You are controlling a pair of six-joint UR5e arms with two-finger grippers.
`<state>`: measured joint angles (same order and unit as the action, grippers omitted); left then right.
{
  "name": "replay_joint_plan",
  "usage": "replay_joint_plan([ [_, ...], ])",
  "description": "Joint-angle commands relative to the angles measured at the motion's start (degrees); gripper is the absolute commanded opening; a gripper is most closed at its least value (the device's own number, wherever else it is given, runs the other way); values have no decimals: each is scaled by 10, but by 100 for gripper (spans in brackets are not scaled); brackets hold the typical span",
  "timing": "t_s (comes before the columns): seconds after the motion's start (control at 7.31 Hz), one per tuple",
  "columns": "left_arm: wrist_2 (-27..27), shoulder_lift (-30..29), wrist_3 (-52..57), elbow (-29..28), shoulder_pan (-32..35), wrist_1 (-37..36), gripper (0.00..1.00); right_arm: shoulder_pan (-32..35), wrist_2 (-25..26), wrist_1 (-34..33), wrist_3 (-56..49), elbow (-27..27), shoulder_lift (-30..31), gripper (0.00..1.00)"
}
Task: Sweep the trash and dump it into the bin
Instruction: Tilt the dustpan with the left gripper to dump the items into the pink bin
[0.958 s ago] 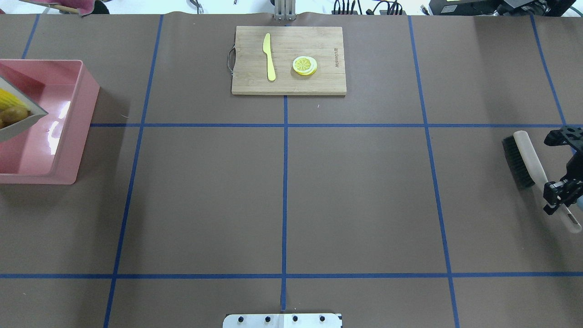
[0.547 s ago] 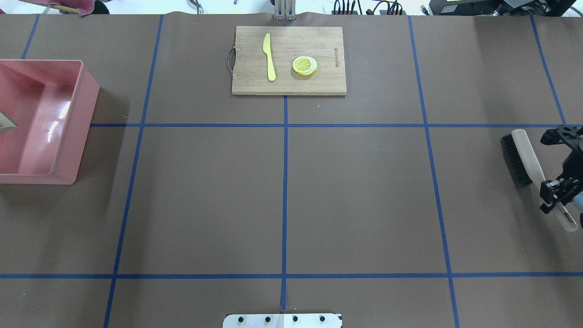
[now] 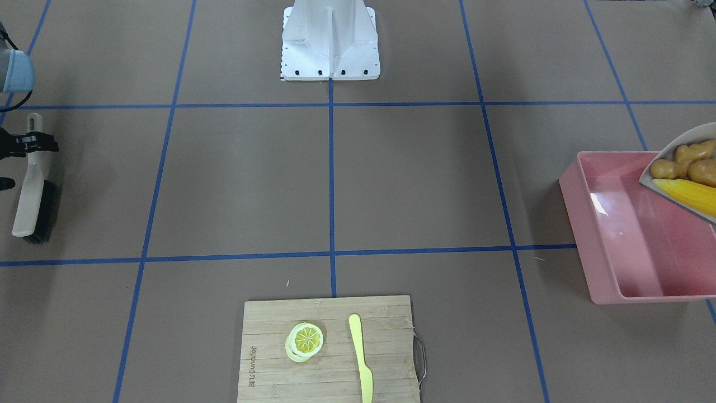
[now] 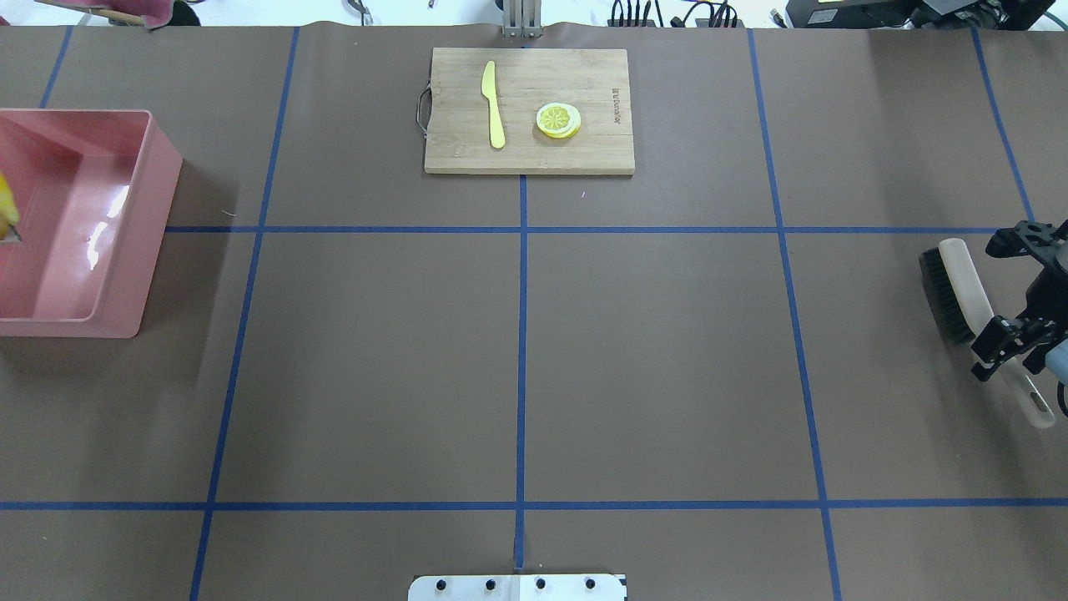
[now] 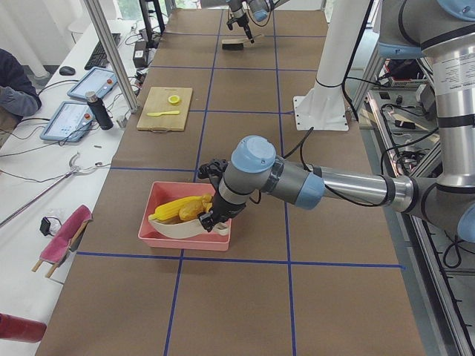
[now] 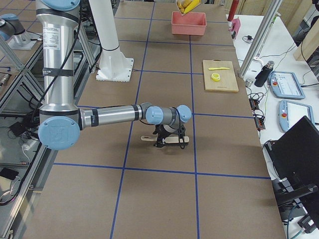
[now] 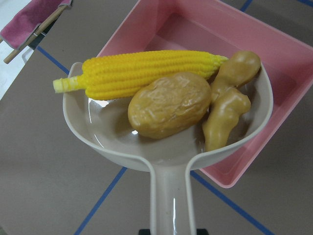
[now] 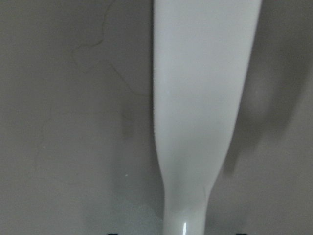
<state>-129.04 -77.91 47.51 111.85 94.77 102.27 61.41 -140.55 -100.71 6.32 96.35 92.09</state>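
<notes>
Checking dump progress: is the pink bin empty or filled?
Empty: bin floor bare; corn, potato and ginger lie in the dustpan above it.

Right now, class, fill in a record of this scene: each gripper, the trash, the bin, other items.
left gripper: shut on the dustpan handle, pan raised partly over the bin
trash: corn cob, potato, ginger root, all in the dustpan
bin: pink, visible floor bare
right gripper: opening around the brush handle
elsewhere: knife and lemon slice on the cutting board
</notes>
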Motion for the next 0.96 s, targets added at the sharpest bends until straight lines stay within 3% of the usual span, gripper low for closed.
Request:
replay_joint_plan([
  [0.0,22,-25,40,2,-1,-35,0,28,1,2,-2,2,-3,100],
  [0.41,27,-30,76,2,-1,-37,0,145,82,47,-4,15,-53,100],
  [0.55,-16,-32,82,1,-2,-35,0,184,81,46,4,21,-57,99],
  [0.68,-103,-50,82,0,-12,-35,0,208,82,34,24,20,-69,100],
  [0.82,-157,-69,79,0,-44,-35,0,236,82,34,24,16,-68,100],
])
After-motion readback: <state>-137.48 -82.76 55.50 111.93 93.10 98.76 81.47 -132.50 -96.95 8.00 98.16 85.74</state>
